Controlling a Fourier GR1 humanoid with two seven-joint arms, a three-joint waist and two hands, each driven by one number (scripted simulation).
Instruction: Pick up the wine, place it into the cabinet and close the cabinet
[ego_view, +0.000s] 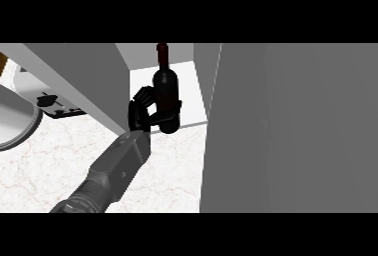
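White marble counter (173, 175) below an open grey cabinet (88, 75), left hand (144, 111) fingers wrapped around dark wine bottle (167, 92), upright inside the cabinet opening

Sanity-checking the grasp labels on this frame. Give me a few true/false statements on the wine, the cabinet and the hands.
1. The left robot hand is curled round the wine bottle. True.
2. The bottle lies flat on the marble counter. False: it is upright, neck up, held at the cabinet opening.
3. The cabinet door is shut. False: it stands open at the right of the view.
4. The right robot hand shows near the bottle. False: it is not in view.
5. The bottle is dark with a reddish top. True.
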